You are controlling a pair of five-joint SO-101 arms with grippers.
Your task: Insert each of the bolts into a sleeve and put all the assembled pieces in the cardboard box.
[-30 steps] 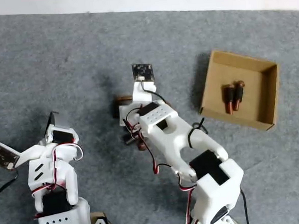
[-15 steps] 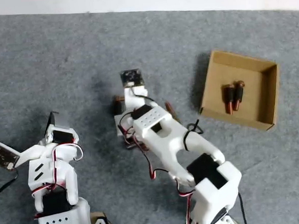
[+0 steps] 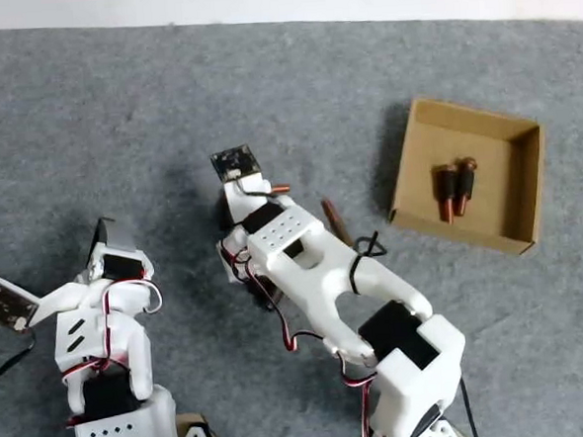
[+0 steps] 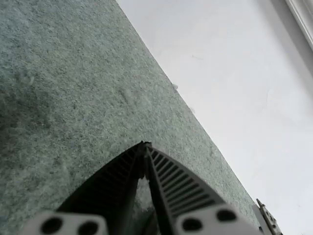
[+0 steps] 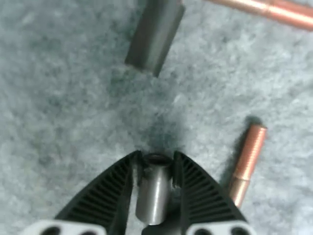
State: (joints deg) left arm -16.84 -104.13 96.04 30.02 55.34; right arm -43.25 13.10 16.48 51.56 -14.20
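My right gripper (image 5: 155,157) is part open around a dark sleeve (image 5: 154,196), just above the carpet. A second dark sleeve (image 5: 155,36) lies on the carpet ahead of it. One copper bolt (image 5: 247,156) lies close beside the jaws, and another bolt (image 5: 264,7) lies farther off. In the high view the right arm (image 3: 294,253) reaches over mid-table, with a bolt (image 3: 333,221) beside it and a bolt tip (image 3: 281,189) near its wrist. The cardboard box (image 3: 422,161) at the right holds two assembled pieces (image 3: 455,191). My left gripper (image 4: 145,148) is shut and empty at the lower left (image 3: 101,232).
Grey carpet (image 3: 117,110) covers the table. A white surface (image 4: 234,73) begins past its far edge. Open carpet lies between the right arm and the box and across the upper left.
The right arm has swung left with its wrist, uncovering a copper bolt on its right side. The left arm has not moved.
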